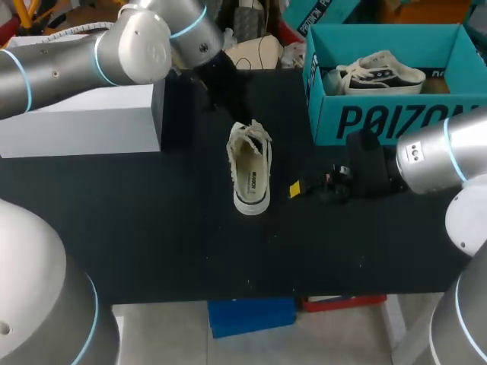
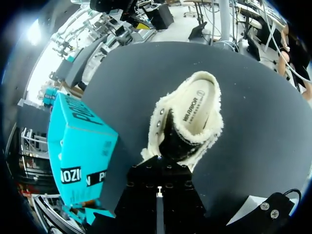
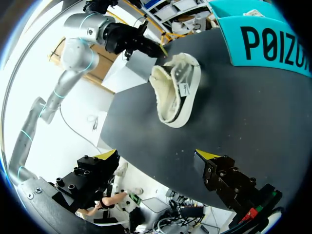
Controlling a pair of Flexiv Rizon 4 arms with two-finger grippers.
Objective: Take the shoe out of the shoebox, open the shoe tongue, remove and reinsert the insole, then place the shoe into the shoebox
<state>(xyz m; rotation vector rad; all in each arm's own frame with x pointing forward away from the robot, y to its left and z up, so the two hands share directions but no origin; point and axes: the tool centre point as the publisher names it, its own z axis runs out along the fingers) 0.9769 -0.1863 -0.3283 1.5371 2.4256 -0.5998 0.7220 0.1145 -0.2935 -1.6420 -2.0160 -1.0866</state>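
Observation:
A cream low-top shoe (image 1: 251,175) lies on the black table, heel toward the front edge, its insole (image 2: 199,103) showing inside. My left gripper (image 1: 241,119) sits at the shoe's toe end, shut on the dark shoe tongue (image 2: 174,139), which is drawn back toward it; its fingertips are hidden by the shoe. To the right of the shoe my right gripper (image 1: 301,190) hangs low over the table, open, with nothing between its yellow tips (image 3: 207,155); the shoe (image 3: 175,92) lies ahead of it. The teal shoebox (image 1: 380,122) stands at the back right.
A second shoe (image 1: 380,76) lies inside the shoebox. A white box (image 1: 84,122) stands at the back left under my left arm. Bare black tabletop (image 1: 152,243) stretches in front of the shoe and to its left.

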